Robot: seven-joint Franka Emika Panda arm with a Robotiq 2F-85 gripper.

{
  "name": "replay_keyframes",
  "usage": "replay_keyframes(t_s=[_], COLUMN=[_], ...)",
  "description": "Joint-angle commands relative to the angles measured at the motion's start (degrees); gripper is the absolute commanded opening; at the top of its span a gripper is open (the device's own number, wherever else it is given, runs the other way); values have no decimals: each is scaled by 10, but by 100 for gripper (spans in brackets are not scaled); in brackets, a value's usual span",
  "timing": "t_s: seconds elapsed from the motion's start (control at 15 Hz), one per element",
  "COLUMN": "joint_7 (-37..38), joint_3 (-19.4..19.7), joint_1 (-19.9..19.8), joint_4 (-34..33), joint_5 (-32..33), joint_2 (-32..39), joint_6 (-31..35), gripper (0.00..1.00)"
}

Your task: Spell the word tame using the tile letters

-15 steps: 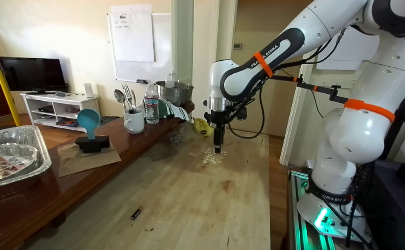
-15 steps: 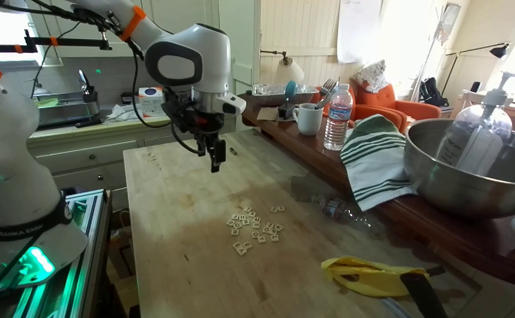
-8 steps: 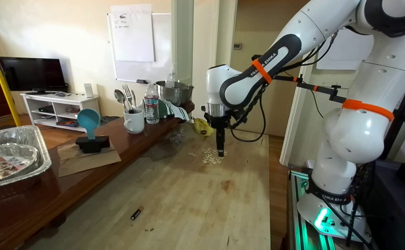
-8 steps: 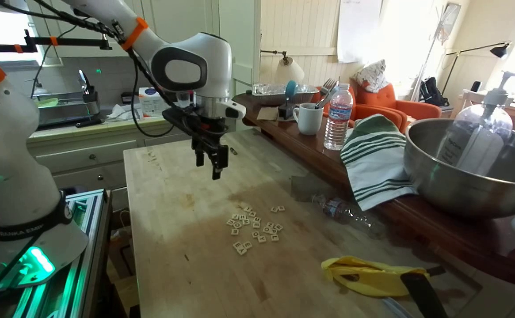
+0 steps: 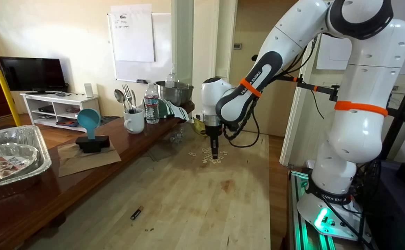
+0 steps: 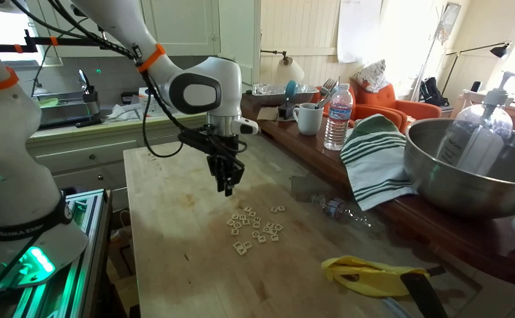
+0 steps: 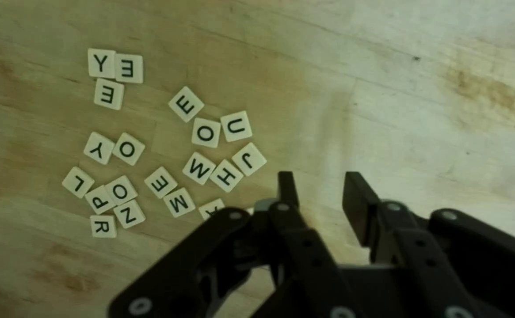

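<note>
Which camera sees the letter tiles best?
The wrist view: the letter tiles look biggest and clearest there, though the gripper partly covers at least one. Both exterior views show them tiny and hard to read.

In the wrist view the gripper (image 7: 321,194), cut off below, hides part of the A tile (image 7: 210,207) and most of another tile (image 7: 250,210). Behind the gripper in an exterior view, the tile letters (image 5: 205,161) are too small to read and a yellow object (image 5: 198,127) is partly covered; a foil tray (image 5: 25,133) well apart from the gripper is cut off.
</note>
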State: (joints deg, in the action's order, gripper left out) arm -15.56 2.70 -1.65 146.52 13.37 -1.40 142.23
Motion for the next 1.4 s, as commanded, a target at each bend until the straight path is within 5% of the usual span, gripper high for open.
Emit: replay_keyframes(t_s=[0.0,0.53,1.33], joint_7=[17,33,13], joint_3=[9,32,24], joint_1=[-13,-23,-26], joint_4=[-15,-24,-44], joint_5=[40,82,40], joint_2=[49,106,151], joint_6=[65,171,201], gripper=[4,0,0])
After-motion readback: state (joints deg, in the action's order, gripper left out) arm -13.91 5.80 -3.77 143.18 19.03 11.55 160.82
